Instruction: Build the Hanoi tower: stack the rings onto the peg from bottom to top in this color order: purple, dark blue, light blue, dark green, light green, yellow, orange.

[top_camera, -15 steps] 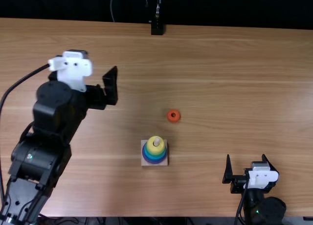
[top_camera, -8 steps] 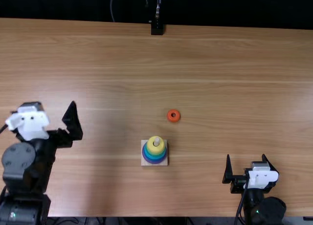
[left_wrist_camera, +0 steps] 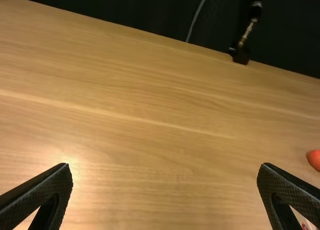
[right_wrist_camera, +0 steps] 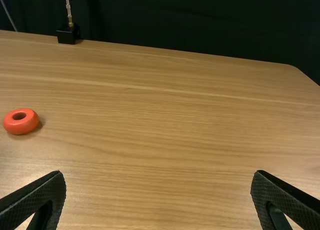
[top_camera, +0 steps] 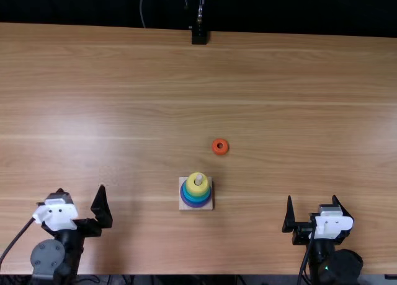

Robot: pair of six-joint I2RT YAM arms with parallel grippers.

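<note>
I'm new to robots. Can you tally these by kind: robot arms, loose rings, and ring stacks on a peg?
Robot arms: 2
Loose rings: 1
Ring stacks on a peg: 1
Total: 4

I see light brown grain with paler streaks across the table (top_camera: 298, 105). On the stack, my colours run from the yellow ring (top_camera: 193, 189) through bright blue to purple at the bottom, over a pale base (top_camera: 182, 207). The loose ring (top_camera: 214, 148) is orange. Both my left gripper (top_camera: 81, 189) and right gripper (top_camera: 312, 197) are black, with finely cross-hatched fingers (left_wrist_camera: 37, 191).
</note>
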